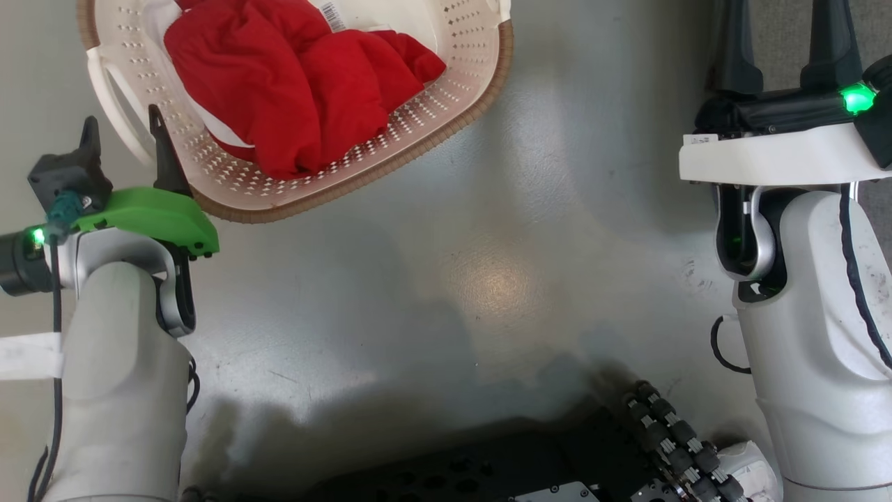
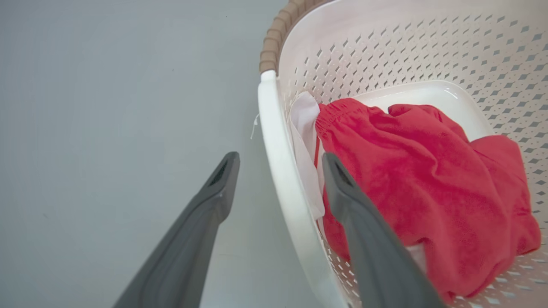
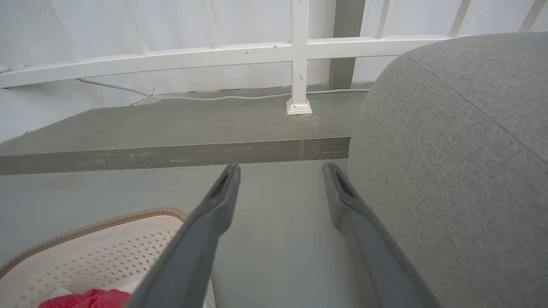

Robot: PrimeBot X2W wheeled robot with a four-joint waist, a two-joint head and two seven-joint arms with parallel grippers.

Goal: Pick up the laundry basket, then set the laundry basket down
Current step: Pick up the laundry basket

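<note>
The laundry basket [image 1: 446, 118] stands on the grey floor at the upper left of the head view, cream-white and perforated with a brown woven rim. Red clothes [image 1: 293, 84] lie inside it. My left gripper [image 1: 124, 143] is open at the basket's left end. In the left wrist view the white handle [image 2: 276, 141] runs between the fingers of the left gripper [image 2: 280, 164]: one finger is outside, the other inside beside the red clothes [image 2: 428, 171]. My right gripper [image 1: 784, 35] is open far to the right, away from the basket. Nothing lies between the right gripper's [image 3: 280, 169] fingers, and the basket's corner [image 3: 98, 252] shows at lower left.
A grey upholstered seat [image 3: 449, 149] rises close on the right of my right gripper. Beyond it are a raised floor step [image 3: 171, 154] and a white railing [image 3: 299, 55] with a cable along the wall. My dark base [image 1: 488, 474] sits at the head view's bottom edge.
</note>
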